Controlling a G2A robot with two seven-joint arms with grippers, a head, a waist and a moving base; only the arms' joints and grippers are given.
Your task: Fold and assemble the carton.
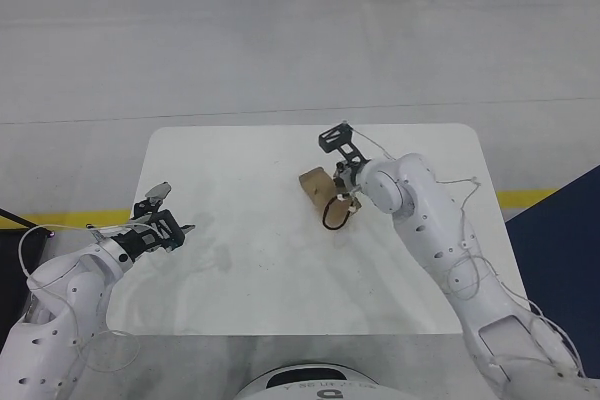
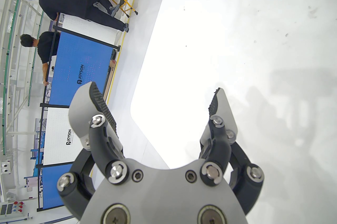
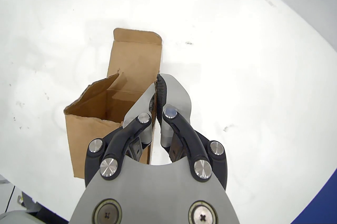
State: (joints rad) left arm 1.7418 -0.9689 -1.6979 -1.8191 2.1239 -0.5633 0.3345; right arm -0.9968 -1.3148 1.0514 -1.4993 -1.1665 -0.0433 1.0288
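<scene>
Pinching one side wall of the carton [image 3: 134, 62], the right gripper [image 3: 158, 80] has its fingers drawn narrow, with the thin cardboard edge caught between the pads. The carton sits on the white table [image 1: 280, 290], opened into a rough box. Its mouth gapes upward, and a long tuck flap [image 3: 137, 41] reaches out from the wall on the far side of the mouth. Across the mouth from the pinched wall, a shorter flap [image 3: 101, 84] leans a little inward, its edge ragged.

The left gripper [image 2: 155, 88] hangs well apart from the carton, off to its left, over bare tabletop. Its fingers are spread wide and hold nothing.

From where I stand, the job looks to be at the squaring-up stage: the body is open and steadied, but no flap is closed yet. The next move probably falls to the right arm. It would need to press the short flap down into the mouth, then bend the long flap over and tuck it in.
</scene>
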